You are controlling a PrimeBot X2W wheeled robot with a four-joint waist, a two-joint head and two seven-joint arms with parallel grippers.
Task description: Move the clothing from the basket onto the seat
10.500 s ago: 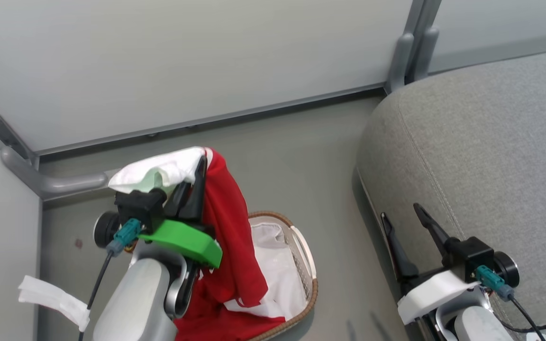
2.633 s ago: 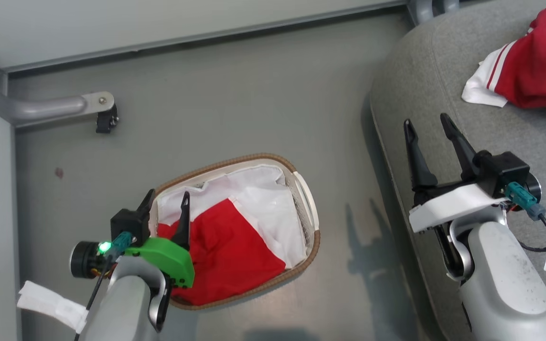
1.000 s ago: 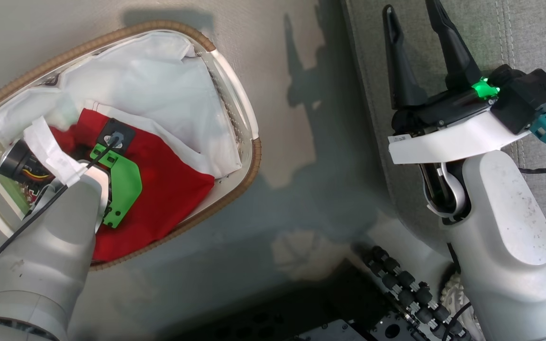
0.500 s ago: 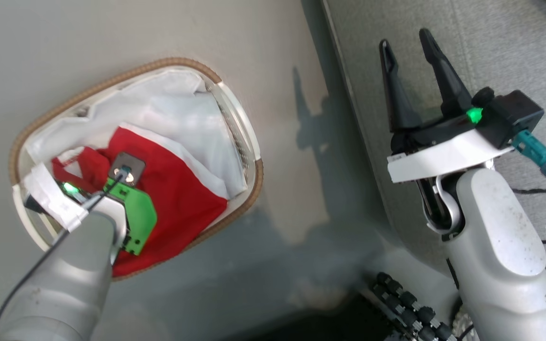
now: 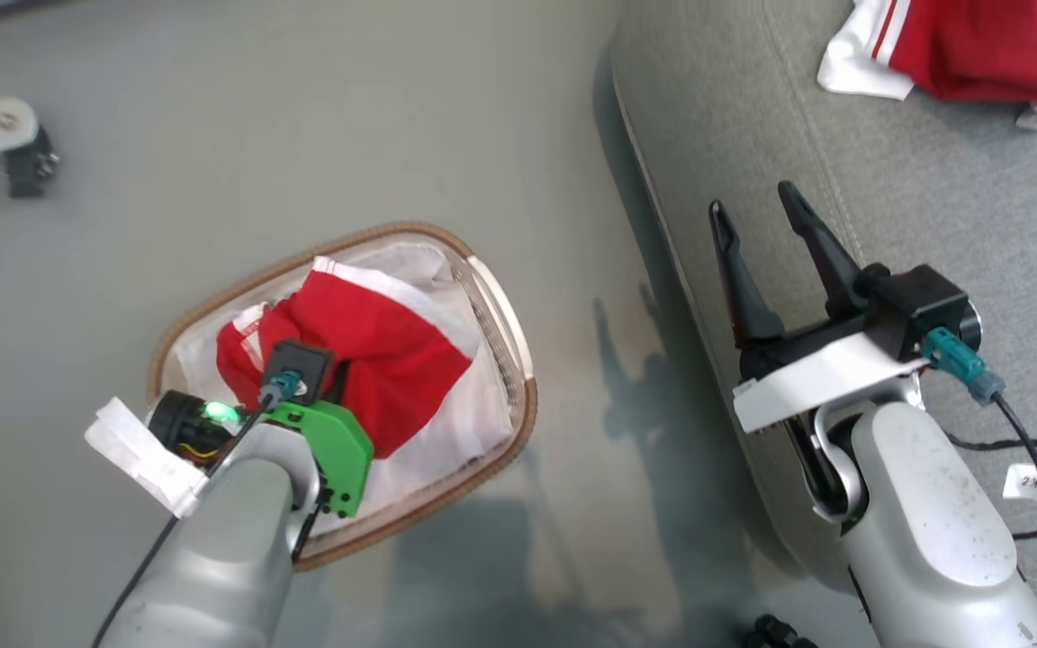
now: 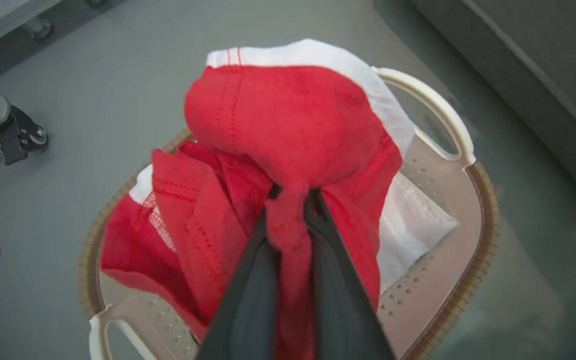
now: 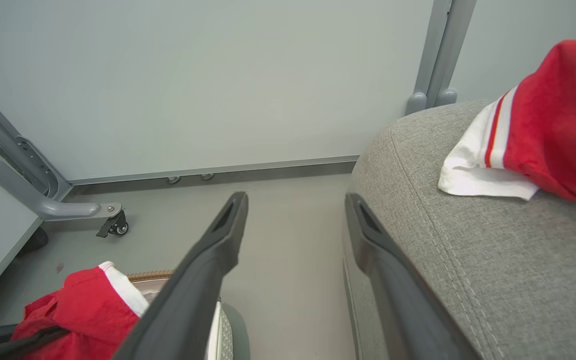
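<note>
Bare floor (image 5: 302,135) lies open all around the basket (image 5: 526,409). The seat (image 5: 933,198) edge runs at its 3 o'clock, with a strip of floor between. In the one basket are a white liner (image 5: 473,423) and one red garment (image 5: 392,337), bunched and pinched by the left gripper (image 6: 293,192); it seems to stand partly above the rim. A second garment (image 5: 978,45) lies on the seat, toward 1 o'clock. The right gripper (image 5: 754,200) hangs spread over the seat edge, holding nothing.

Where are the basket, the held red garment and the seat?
basket (image 6: 489,220), left wrist view, brown woven rim.
held red garment (image 6: 288,115), left wrist view, bunched red fold.
seat (image 5: 933,180), head view, grey upholstery.
</note>
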